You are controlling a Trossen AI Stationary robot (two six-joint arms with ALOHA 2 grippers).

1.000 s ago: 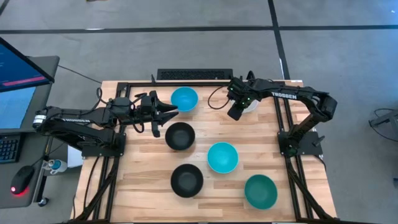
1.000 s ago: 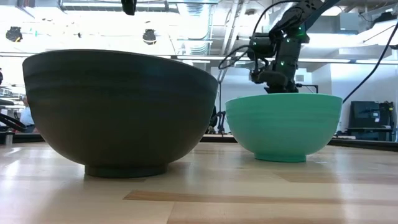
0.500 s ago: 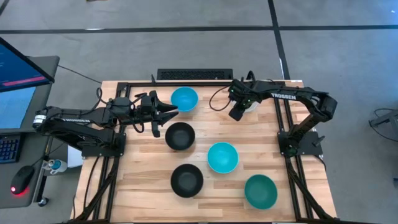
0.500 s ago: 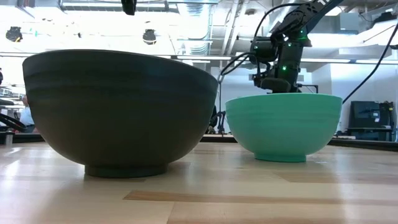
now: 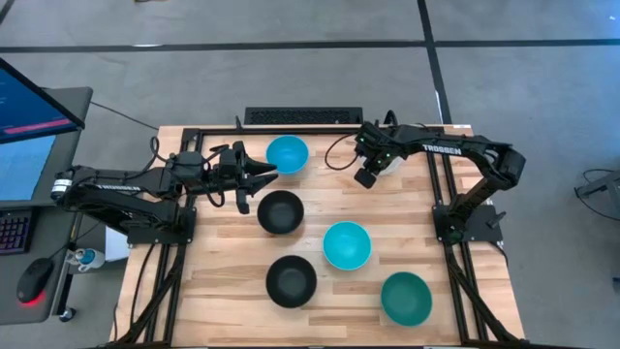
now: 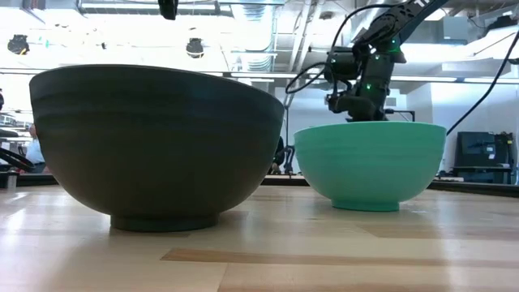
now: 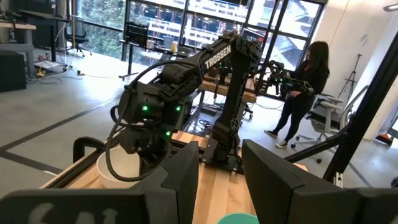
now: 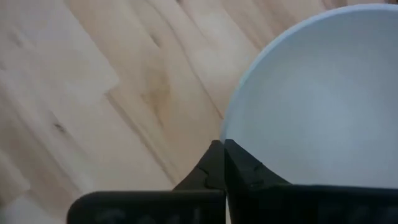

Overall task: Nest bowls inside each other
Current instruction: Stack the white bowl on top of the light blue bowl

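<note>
From above, the pale wooden slatted table [image 5: 223,271] carries six small round plain bowls, none nested. A bright light blue bowl [image 5: 287,153] sits at the far edge, a black bowl [image 5: 280,211] just in front of it, a second light blue bowl [image 5: 347,244] near the middle, a second black bowl [image 5: 291,280] and a teal green bowl [image 5: 406,297] along the near edge. The white bowl [image 5: 390,162] lies at the far right, mostly hidden under the right gripper [image 5: 365,177], which reaches over its rim. The left gripper [image 5: 262,176] hovers between the far blue bowl and the near black one, its fingers spread.

At table height, one black bowl [image 6: 154,146] and the teal bowl [image 6: 371,162] fill the foreground, with the right arm hanging behind the teal one.

The left wrist camera shows its own fingers [image 7: 180,177] held apart, the right arm over the white bowl [image 7: 121,165], and a person [image 7: 305,87] standing in the room beyond.

The right wrist camera shows the right gripper [image 8: 224,149] with fingertips pressed together at the rim of the white bowl [image 8: 323,99]; whether they pinch the rim, I cannot tell.
</note>
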